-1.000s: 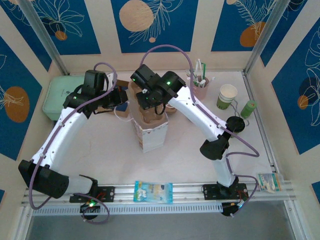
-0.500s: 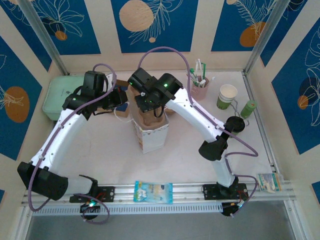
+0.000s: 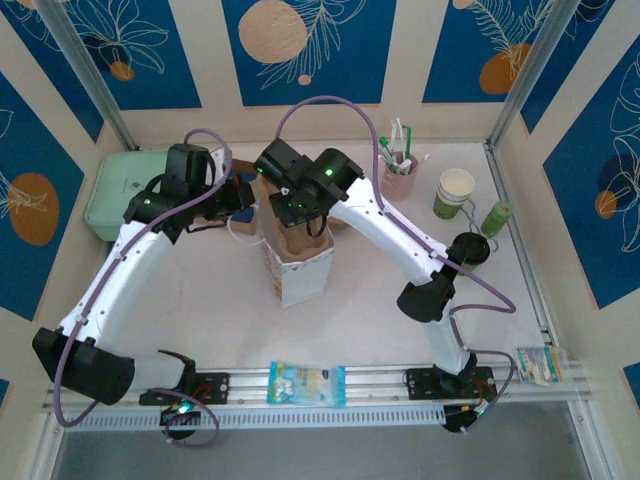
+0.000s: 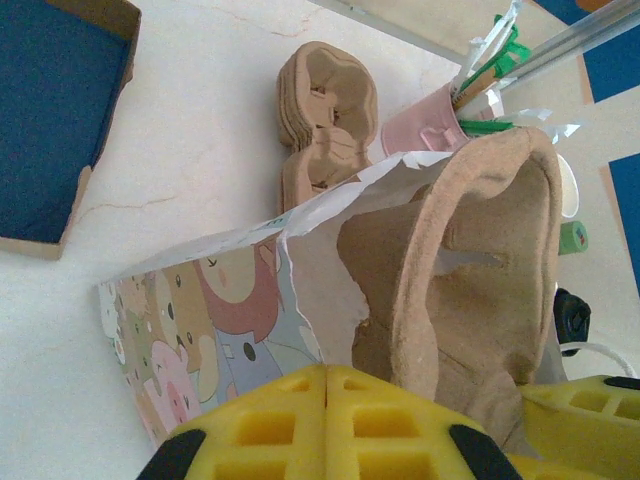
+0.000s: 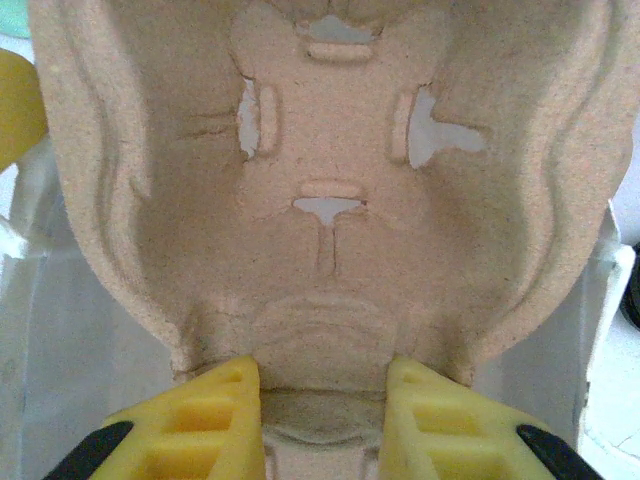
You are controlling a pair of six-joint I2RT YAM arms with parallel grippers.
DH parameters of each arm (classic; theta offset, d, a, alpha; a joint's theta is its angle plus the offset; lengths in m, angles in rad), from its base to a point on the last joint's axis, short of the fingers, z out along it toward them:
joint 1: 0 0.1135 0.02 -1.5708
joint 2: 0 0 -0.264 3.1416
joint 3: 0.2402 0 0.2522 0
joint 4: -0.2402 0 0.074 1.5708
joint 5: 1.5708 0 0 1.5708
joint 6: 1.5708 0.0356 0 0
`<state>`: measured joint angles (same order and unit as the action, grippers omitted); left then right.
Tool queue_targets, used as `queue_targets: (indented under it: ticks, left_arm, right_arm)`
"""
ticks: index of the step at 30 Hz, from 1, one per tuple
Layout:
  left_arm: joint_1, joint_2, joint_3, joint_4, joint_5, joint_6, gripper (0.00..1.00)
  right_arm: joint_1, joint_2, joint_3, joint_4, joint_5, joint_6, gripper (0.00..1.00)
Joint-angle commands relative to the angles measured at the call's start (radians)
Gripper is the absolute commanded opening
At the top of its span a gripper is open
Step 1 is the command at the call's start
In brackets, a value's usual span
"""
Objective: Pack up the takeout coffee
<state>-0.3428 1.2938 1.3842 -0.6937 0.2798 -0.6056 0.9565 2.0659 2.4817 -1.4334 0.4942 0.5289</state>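
**While the carrier hung in the bag's mouth, the coffee waited at the far right**

Although the pale surface (image 3: 200, 300) carried several things, the work centred on the printed paper bag (image 3: 300, 278) standing upright between the two arms. Its mouth was taken up by a pulp carrier (image 5: 330, 200), turned on edge and partly inside. The right fingers (image 5: 215, 415) gripped that carrier by one edge, a pad on each side. The left fingers (image 4: 270, 420) were closed flat together, apparently pinching the bag's far-left rim to hold it open. Well apart, at the far right, stood the takeout coffee (image 3: 455, 193), beside the pink cup of stirrers (image 3: 402, 175). Its top looked open, and a round black lid (image 3: 470, 247) seemed to lie nearer, by itself.

Doing this step well probably called for a slow, straight descent. The carrier needed lining up with the bag's mouth so no corner snagged the torn paper. The rim needed holding taut, with release only once the carrier was seated.
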Motion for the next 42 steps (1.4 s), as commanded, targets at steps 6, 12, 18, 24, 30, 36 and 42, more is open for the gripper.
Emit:
queue_targets:
  ticks: [6,12,18,24,30,36,42]
  left_arm:
    - [-0.012,-0.039,-0.023,0.019,-0.005,-0.014,0.05]
    - [-0.013,-0.044,-0.032,0.025,0.004,-0.016,0.07]
    - [-0.012,-0.056,-0.045,0.028,0.001,-0.020,0.09]
    - [-0.012,-0.061,-0.043,0.028,-0.001,-0.020,0.10]
    - [-0.012,-0.059,-0.046,0.031,0.002,-0.018,0.10]
    - [-0.012,-0.060,-0.057,0.034,0.002,-0.019,0.10]
    - [-0.012,-0.063,-0.065,0.042,0.010,-0.024,0.10]
  right_arm:
    - [0.008,0.001,-0.031,-0.018,-0.011,0.029,0.26]
    - [0.007,-0.004,-0.038,0.004,-0.105,0.017,0.26]
    - [0.010,-0.004,-0.042,-0.019,-0.073,0.028,0.26]
    - [0.019,-0.009,-0.042,-0.043,-0.041,0.039,0.26]
    - [0.027,-0.024,-0.086,-0.046,-0.038,0.051,0.26]
    - [0.028,-0.062,-0.153,-0.010,-0.057,0.057,0.26]
    - [0.019,-0.081,-0.209,0.026,-0.073,0.057,0.26]
